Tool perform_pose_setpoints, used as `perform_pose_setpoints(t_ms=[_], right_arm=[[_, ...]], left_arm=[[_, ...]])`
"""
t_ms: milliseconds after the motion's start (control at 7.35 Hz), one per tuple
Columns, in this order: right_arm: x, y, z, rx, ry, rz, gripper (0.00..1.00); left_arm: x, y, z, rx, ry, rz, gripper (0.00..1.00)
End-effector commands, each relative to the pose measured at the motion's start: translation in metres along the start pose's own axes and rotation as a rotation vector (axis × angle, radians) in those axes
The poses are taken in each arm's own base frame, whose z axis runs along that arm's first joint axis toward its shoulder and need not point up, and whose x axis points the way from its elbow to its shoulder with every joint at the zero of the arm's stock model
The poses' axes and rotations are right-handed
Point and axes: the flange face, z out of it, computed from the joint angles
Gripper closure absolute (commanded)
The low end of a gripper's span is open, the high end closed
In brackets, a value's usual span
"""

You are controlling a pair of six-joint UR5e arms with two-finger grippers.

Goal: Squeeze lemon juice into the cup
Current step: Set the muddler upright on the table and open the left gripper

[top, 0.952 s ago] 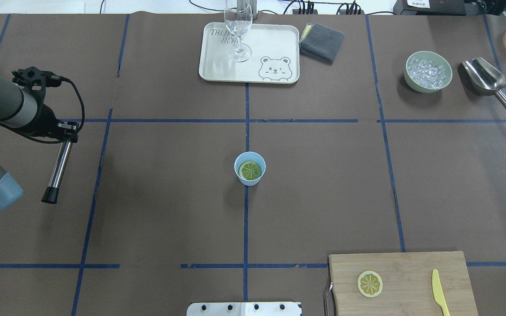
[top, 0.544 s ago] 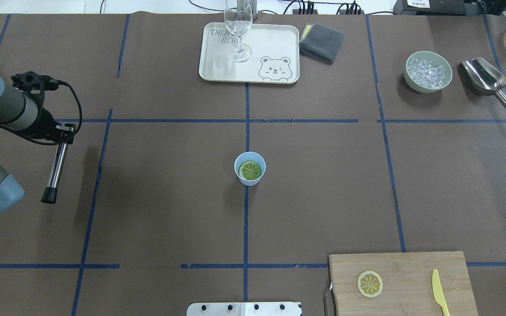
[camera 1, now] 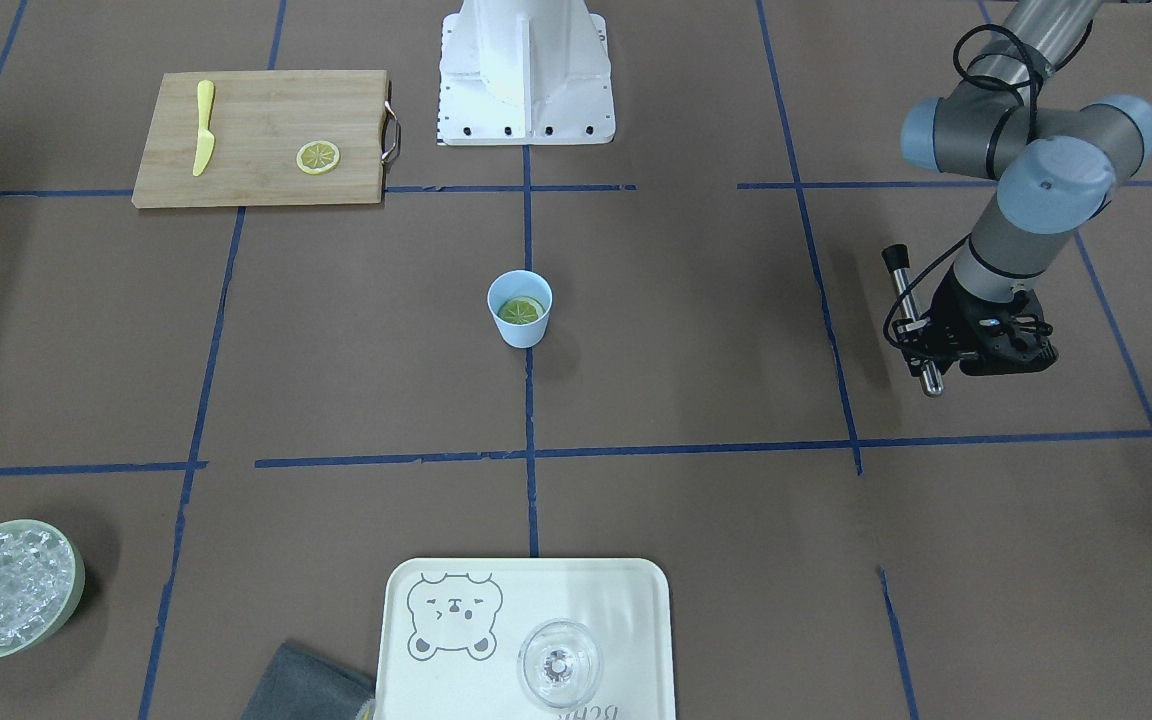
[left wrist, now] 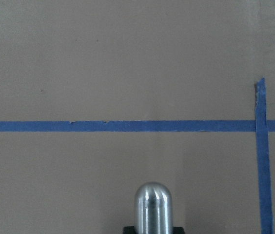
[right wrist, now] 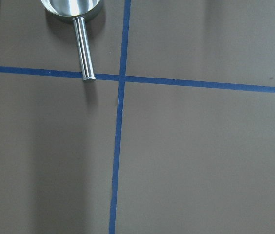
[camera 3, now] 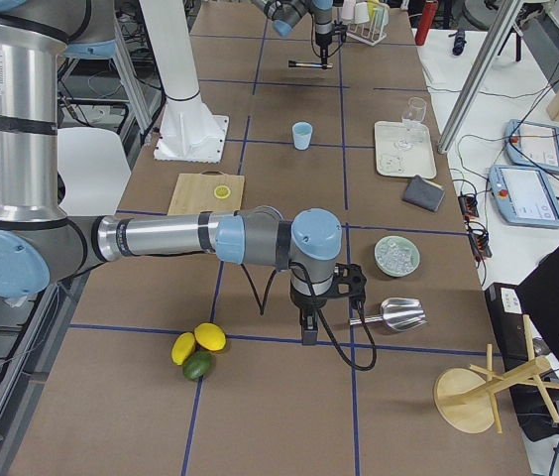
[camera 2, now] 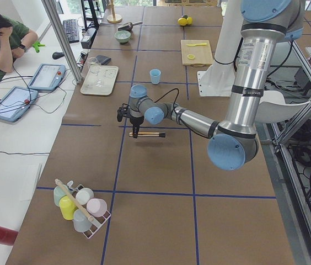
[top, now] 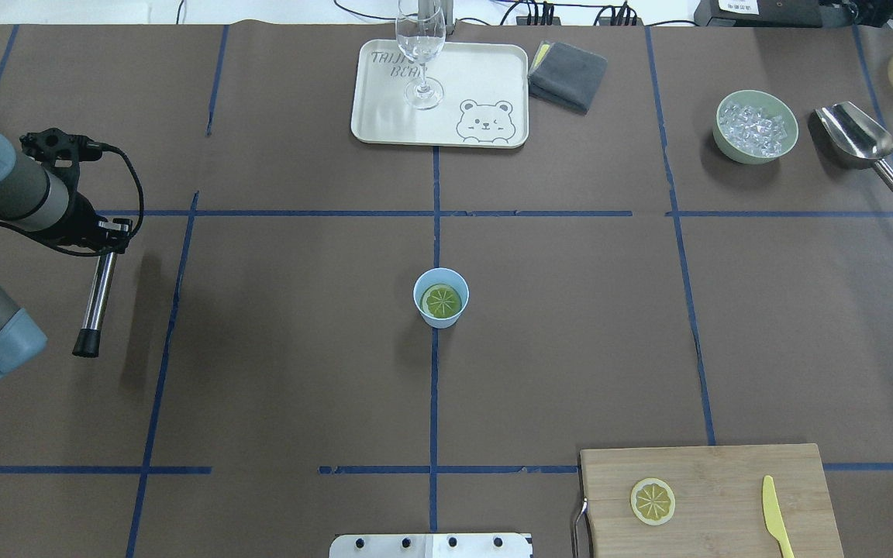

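The light-blue cup [top: 418, 290] stands at the table's middle, also in the front view [camera 1: 521, 331]. One lemon slice [top: 442, 301] lies inside it, leaning on the wall. A second lemon slice [top: 653, 501] lies on the wooden cutting board [top: 725, 473]. My left gripper [top: 111, 229] is far left of the cup. It is shut on one end of a metal rod with a black tip [top: 98, 291] and holds it level above the table; the rod's round end shows in the left wrist view [left wrist: 152, 204]. My right gripper [camera 3: 308, 322] points down by the scoop; I cannot tell if it is open.
A yellow knife [top: 777, 527] lies on the board. At the back are a tray [top: 485, 77] with a wine glass [top: 420, 54], a grey cloth [top: 568, 74], a green bowl of ice [top: 756, 126] and a metal scoop [top: 861, 139]. A cup rack [camera 2: 81, 207] stands far left.
My left arm has drawn back a little to the left with the rod. The cup and both lemon slices have not moved.
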Motion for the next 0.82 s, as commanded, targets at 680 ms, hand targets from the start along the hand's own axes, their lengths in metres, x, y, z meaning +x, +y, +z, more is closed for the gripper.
perform_pose_setpoints(t_ms=[680], right_arm=[[0.001,0.001,0.001,-0.002,0.000,0.002,0.00]], left_arm=[[0.018,0.021,0.039,-0.024,0.010,0.062,0.86]])
